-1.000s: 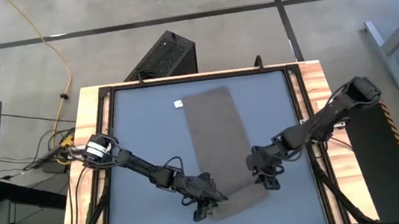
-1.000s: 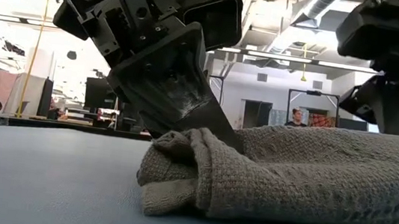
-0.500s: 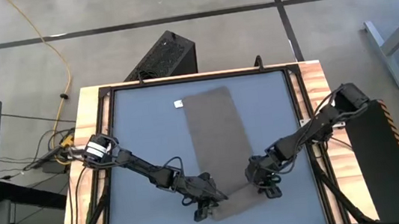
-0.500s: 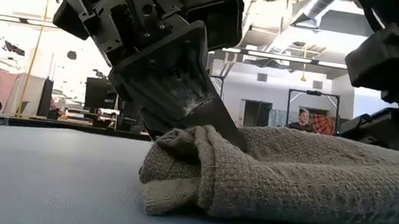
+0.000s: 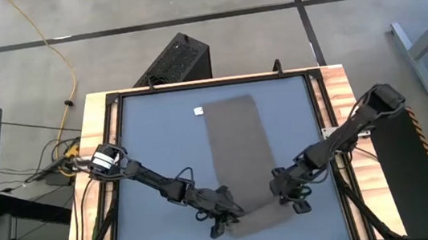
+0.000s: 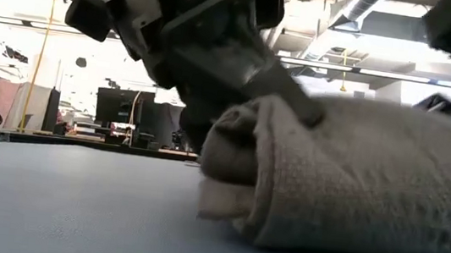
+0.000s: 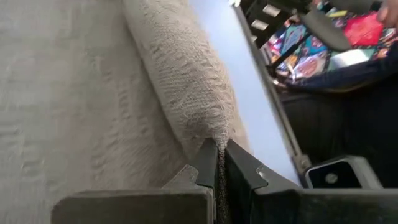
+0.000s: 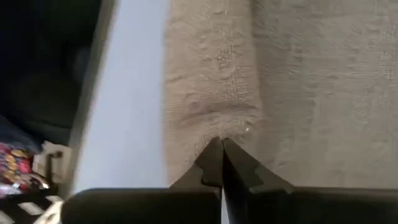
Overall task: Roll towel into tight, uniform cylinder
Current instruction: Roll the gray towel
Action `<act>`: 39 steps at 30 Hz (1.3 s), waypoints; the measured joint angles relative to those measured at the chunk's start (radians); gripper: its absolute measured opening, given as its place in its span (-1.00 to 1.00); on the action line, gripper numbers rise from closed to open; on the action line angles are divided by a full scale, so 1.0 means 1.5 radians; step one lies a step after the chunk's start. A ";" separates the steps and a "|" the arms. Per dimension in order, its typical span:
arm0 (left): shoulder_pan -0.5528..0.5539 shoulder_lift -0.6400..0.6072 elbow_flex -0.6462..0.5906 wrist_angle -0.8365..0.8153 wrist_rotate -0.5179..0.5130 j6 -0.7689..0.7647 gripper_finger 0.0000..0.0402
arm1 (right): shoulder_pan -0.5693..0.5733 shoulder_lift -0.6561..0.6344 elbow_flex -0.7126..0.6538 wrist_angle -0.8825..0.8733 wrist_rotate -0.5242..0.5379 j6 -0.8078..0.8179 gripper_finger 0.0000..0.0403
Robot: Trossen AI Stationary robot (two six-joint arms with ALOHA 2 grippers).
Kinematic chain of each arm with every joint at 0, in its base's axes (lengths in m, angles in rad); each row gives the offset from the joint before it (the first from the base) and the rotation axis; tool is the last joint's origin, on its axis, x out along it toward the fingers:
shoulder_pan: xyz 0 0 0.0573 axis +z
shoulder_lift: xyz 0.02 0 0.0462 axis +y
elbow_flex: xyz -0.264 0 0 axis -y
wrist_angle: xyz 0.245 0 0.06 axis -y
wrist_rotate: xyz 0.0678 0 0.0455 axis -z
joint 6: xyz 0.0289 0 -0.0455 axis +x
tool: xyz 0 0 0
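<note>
The taupe towel (image 5: 238, 149) lies lengthwise on the blue-grey table (image 5: 152, 143), its white tag (image 5: 198, 111) at the far left corner. Its near end is rolled into a short roll (image 5: 259, 218) that rests on the tabletop, across the near part of the table. My left gripper (image 5: 227, 219) is shut on the roll's left end, which fills the low view (image 6: 289, 168). My right gripper (image 5: 289, 199) is shut on the roll's right end. The far part of the towel lies flat. My left gripper pinches the left end of the roll (image 7: 214, 134) between its two fingers. The fingers come from the table's left, slanting down, and lie along the roll. The roll's underside rests on the table (image 6: 297, 241). My right gripper pinches the right end of the roll (image 8: 217, 127) between its two fingers, several layers together. It comes from the table's right, slanting down, along the roll. That end sits on the flat towel and the table.
Black rails and a wooden frame (image 5: 96, 117) border the table. A black box (image 5: 179, 59) stands on the floor beyond the far edge. Bare tabletop lies to the left (image 5: 152, 143) and right (image 5: 295, 119) of the towel.
My right gripper has moved to the roll's right end and shut on it. My left gripper has tipped a little while rising and shifting slightly. The towel has slid slightly toward the table's right, tag included, and the roll stands thicker in the low view.
</note>
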 joint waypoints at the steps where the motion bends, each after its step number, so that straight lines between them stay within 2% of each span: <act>1: 0.000 0.000 0.000 0.008 0.003 0.001 -1.00 | 0.003 -0.015 0.000 -0.004 -0.001 0.012 -0.89; 5: -0.001 0.000 0.000 0.027 0.010 0.004 -1.00 | 0.024 -0.063 0.000 -0.010 0.004 0.073 -0.89; 8: -0.001 -0.001 0.001 0.025 0.010 0.006 -1.00 | 0.040 -0.078 0.000 -0.012 0.051 0.089 -0.80; 15: -0.001 -0.001 0.001 0.019 0.009 0.006 -1.00 | 0.027 -0.055 0.001 -0.020 0.071 0.124 -0.28; 20: -0.001 -0.001 0.001 0.018 0.009 0.005 -1.00 | 0.003 -0.010 0.001 -0.033 0.070 0.093 0.14; 24: -0.001 -0.002 0.001 0.018 0.007 0.005 -1.00 | -0.013 0.027 0.001 -0.032 0.054 0.062 0.29; 33: -0.004 -0.002 0.001 0.009 0.001 0.004 -1.00 | -0.032 0.070 0.001 -0.020 -0.027 0.031 0.28; 36: -0.004 -0.002 0.001 0.009 -0.002 0.006 -1.00 | -0.025 0.071 0.001 -0.021 -0.035 0.019 0.11; 39: -0.004 -0.002 0.001 0.009 -0.003 0.010 -1.00 | -0.022 0.067 0.001 -0.024 -0.035 0.012 -0.22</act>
